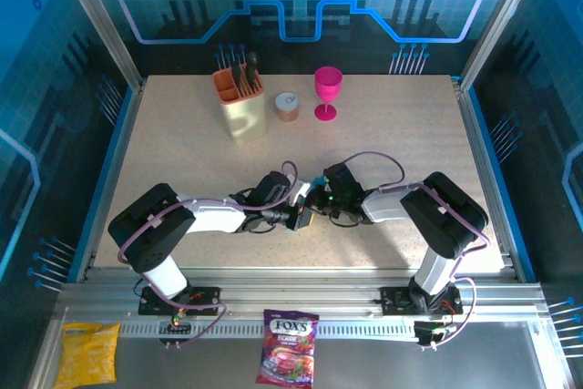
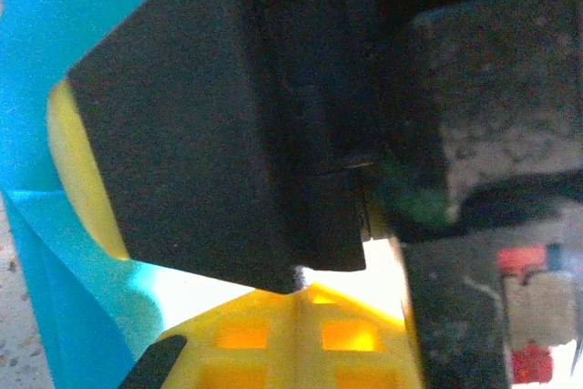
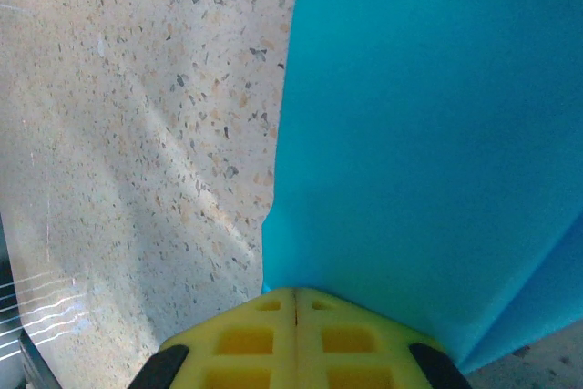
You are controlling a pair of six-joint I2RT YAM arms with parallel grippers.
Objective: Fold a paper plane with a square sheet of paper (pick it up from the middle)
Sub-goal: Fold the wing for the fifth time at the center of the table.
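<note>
1. The sheet of paper [image 3: 437, 134], cyan, rose from the tips of the right gripper [image 3: 296, 302] and spread ahead and to their right. A crease ran near its lower right edge.
2. Right fingers: pressed together, pinching the sheet's near edge.
3. Left gripper [image 2: 301, 307]: fingers pressed together. The sheet lay to their left; any grip on it could not be told.
4. The speckled table [image 3: 137, 134] lay bare left of the right fingers.
</note>
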